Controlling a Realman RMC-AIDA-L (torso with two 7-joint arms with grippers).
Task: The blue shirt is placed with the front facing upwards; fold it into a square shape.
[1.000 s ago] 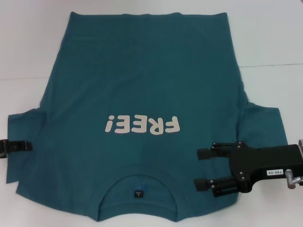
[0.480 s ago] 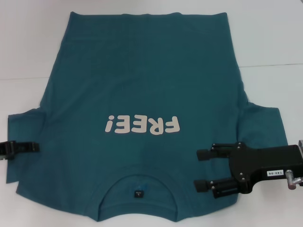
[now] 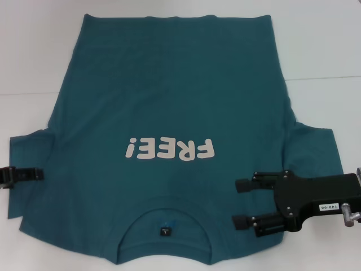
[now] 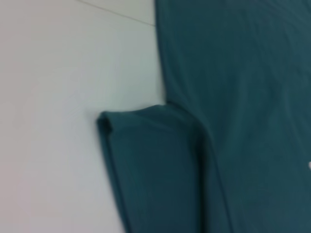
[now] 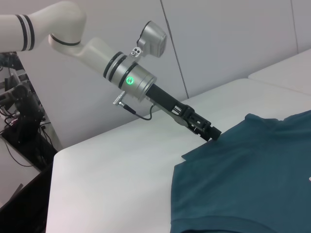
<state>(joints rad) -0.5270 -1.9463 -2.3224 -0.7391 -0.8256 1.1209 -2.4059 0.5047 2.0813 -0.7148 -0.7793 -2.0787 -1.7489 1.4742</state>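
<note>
The blue shirt (image 3: 169, 84) lies flat and face up on the white table, with its collar (image 3: 163, 217) nearest me and the white "FREE!" lettering (image 3: 169, 149) upside down. My right gripper (image 3: 243, 202) is open, low over the shirt's right shoulder beside the collar, with nothing between its fingers. At the outer edge of the left sleeve (image 3: 25, 152) sits my left gripper (image 3: 35, 174). The right wrist view shows that left gripper (image 5: 213, 135) touching the sleeve's edge. In the left wrist view the sleeve (image 4: 150, 160) and the shirt's body (image 4: 243, 97) lie flat.
The white table (image 3: 327, 45) has a seam (image 3: 324, 78) running across it behind the sleeves. In the right wrist view the table's edge (image 5: 51, 194) drops off past the left arm (image 5: 131, 77), with dark equipment (image 5: 19, 111) beyond it.
My left gripper slid a little onto the sleeve, then drew back slightly toward the table's left edge. The right gripper and the shirt have not moved.
</note>
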